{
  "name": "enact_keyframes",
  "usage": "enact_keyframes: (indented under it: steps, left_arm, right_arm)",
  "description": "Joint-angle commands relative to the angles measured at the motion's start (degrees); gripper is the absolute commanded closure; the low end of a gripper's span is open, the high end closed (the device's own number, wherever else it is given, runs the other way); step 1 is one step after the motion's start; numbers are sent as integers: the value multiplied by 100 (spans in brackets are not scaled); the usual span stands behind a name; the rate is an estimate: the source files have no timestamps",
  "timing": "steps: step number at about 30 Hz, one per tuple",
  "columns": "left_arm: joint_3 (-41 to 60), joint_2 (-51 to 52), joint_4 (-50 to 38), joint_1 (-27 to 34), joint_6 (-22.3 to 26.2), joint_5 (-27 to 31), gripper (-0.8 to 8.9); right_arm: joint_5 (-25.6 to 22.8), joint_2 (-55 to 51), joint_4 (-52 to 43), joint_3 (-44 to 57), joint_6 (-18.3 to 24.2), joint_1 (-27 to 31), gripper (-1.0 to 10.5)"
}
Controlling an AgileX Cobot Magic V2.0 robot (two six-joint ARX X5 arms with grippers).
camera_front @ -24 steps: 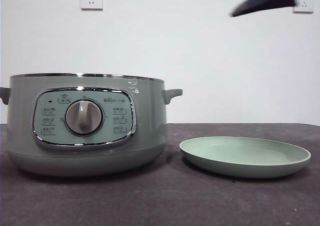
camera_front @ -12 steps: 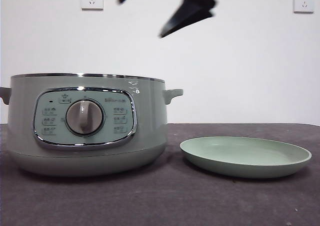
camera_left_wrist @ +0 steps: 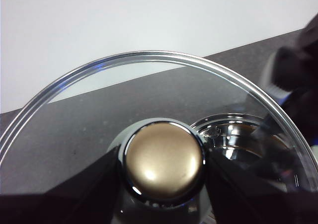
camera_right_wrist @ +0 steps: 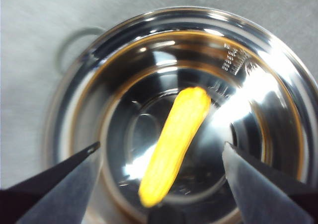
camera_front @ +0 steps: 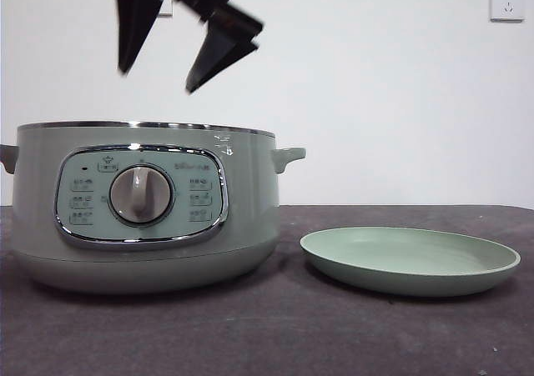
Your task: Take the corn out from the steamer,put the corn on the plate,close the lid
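Observation:
The sage-green steamer point(camera_front: 142, 209) stands open at the left of the table. The yellow corn point(camera_right_wrist: 176, 139) lies on the shiny steel bottom of the steamer point(camera_right_wrist: 64, 110). My right gripper point(camera_front: 158, 77) hangs open above the steamer, and in the right wrist view it point(camera_right_wrist: 161, 145) has one jaw on each side of the corn, well above it. My left gripper point(camera_left_wrist: 164, 164) is shut on the knob point(camera_left_wrist: 164, 157) of the glass lid point(camera_left_wrist: 99, 110) and holds it up, out of the front view. The pale green plate point(camera_front: 409, 259) lies empty at the right.
Dark table surface point(camera_front: 284, 334) in front of the steamer and the plate. A white wall with a socket point(camera_front: 506, 2) is behind. Through the lid, the left wrist view shows the steamer's steel bowl point(camera_left_wrist: 233, 134) and the right arm point(camera_left_wrist: 298, 75).
My right gripper has moved left from the upper right and come down to hang over the steamer. The steamer and the plate have not moved.

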State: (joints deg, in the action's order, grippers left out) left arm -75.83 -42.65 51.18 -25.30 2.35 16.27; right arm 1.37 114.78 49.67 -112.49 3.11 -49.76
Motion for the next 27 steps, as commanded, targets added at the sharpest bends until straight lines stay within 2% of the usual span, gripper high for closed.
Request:
enact_keyframes:
  steps: [1, 13, 17, 21, 27]
  left_arm:
    - [-50, 72, -289, -15, -66, 22, 822]
    - [-50, -26, -304, -15, -66, 24, 822]
    - [-50, -105, -286, -15, -66, 20, 822]
    - [-50, -162, -260, -15, -66, 15, 822]
    - [-50, -267, -251, -15, -66, 15, 822]
  right_arm:
    - [-177, 376, -22, -140, 173, -31, 541]
    - [-173, 1178, -426, -160, 168, 70, 543]
    - [-120, 1357, -466, -160, 136, 127, 598]
    - [186, 1493, -444, -160, 66, 151, 610]
    - [170, 1574, -413, -160, -28, 160, 848]
